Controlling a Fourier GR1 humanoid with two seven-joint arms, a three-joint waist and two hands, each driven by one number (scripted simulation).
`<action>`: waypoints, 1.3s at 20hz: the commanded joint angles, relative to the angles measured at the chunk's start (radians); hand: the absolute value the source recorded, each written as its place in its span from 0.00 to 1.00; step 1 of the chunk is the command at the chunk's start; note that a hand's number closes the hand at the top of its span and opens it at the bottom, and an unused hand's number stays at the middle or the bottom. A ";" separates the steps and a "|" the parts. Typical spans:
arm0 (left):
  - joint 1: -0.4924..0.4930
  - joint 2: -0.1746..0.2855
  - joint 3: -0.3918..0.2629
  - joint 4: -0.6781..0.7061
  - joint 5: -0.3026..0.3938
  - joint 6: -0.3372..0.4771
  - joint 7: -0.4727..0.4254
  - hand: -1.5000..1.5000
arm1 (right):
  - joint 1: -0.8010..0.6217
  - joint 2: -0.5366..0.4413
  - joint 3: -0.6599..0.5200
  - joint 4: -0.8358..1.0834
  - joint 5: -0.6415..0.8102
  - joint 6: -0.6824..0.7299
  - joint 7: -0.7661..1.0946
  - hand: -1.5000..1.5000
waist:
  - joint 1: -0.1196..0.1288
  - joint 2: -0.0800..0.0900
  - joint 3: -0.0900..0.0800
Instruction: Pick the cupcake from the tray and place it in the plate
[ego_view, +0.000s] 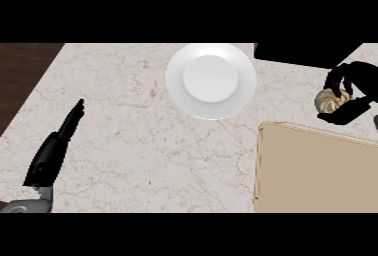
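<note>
Left hand (53, 150): near left, fingers straight and together, resting edge-up on the tabletop (155, 155). Holds nothing.

Tray (317, 172): near right, tan, no cupcake on what shows of it.

Right hand (344, 113): far right, just beyond the tray's far edge, fingers curled round the cupcake (330, 101). Only a pale patch of the cake shows between the black fingers. Looks lifted clear of the tray, though height is hard to judge from this steep view.

Plate (177, 80): far centre, white, bare, well left of the held cupcake.

Step in hand, as I judge it: the carry to the plate. To do it well, move left with the cake kept level and high enough to pass the plate's rim. Stop over the flat centre rather than the sloping edge, lower until the base seats, then spread the fingers and lift straight up so nothing tips.
</note>
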 joint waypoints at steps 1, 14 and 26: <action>-0.015 -0.017 -0.006 0.024 -0.017 0.021 0.004 0.50 | -0.118 0.028 -0.002 0.114 0.053 -0.128 -0.084 1.00 | -0.013 0.000 0.000; 0.028 -0.005 0.023 0.009 -0.001 0.016 0.020 0.50 | -0.399 0.059 -0.146 0.344 -0.085 -0.205 -0.560 1.00 | -0.072 -0.029 -0.003; 0.101 0.013 0.071 0.017 -0.005 0.024 -0.037 0.50 | -0.643 0.321 -0.109 0.575 -0.050 -0.181 -0.568 1.00 | -0.124 -0.045 -0.007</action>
